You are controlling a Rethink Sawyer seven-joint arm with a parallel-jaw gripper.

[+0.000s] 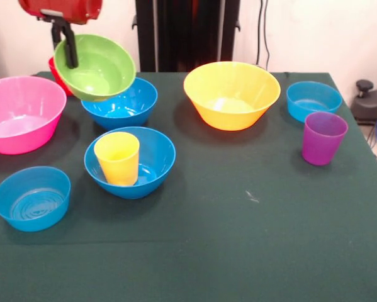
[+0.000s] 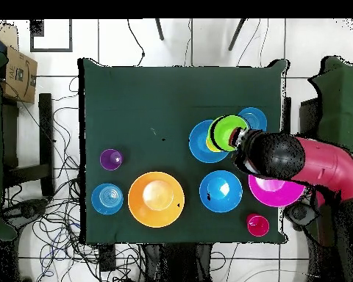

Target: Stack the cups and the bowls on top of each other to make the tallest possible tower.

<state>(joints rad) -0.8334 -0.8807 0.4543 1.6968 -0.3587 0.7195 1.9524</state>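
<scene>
Front view shows the jaws [image 1: 69, 55] clamped on the rim of the green bowl [image 1: 99, 68], tilted, upper left of the frame, above the yellow cup [image 1: 118, 157]. Released off-centre, I judge it would slide off onto the bench [image 1: 251, 239].

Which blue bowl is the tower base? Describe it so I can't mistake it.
Start from the large pink bowl at the table's left edge in the front view. Toward the table's middle sit two deep blue bowls; the base is the nearer one. Only it holds an upright yellow cup.
</scene>
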